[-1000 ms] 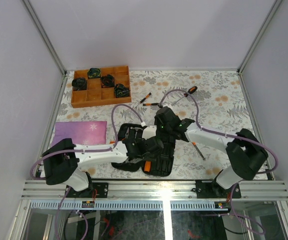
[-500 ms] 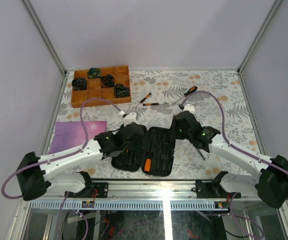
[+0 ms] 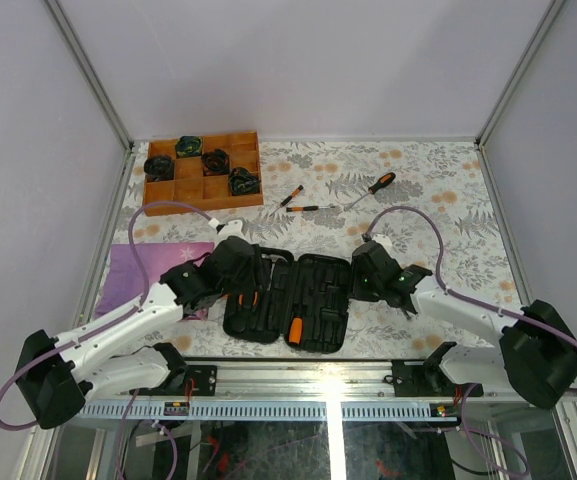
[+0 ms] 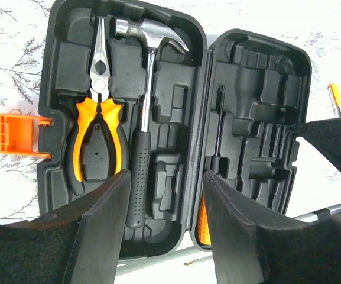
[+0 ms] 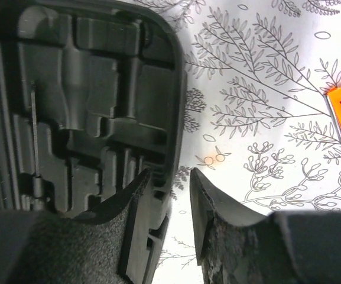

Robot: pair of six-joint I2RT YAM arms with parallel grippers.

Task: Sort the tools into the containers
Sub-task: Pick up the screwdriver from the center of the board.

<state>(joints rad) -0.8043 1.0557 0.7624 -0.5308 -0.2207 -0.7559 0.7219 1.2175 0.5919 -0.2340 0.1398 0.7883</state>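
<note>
Drawn back beside the case point(image 3: 288, 298), left tool point(image 4: 164, 183) is held wide, right tool point(image 5: 169, 174) narrow, both empty; widening is advised before screwdrivers point(image 3: 373, 188) beyond it are gripped.

Matt black plastic case point(image 4: 250, 136), polished steel hammer point(image 4: 146, 97) (ribbed black grip), glossy orange-handled pliers point(image 4: 100, 94)

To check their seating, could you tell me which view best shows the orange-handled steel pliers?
The left wrist view: the orange-handled steel pliers lie whole in their moulded slot. The top external view shows only a small orange glimpse of them; the right wrist view misses them.
</note>
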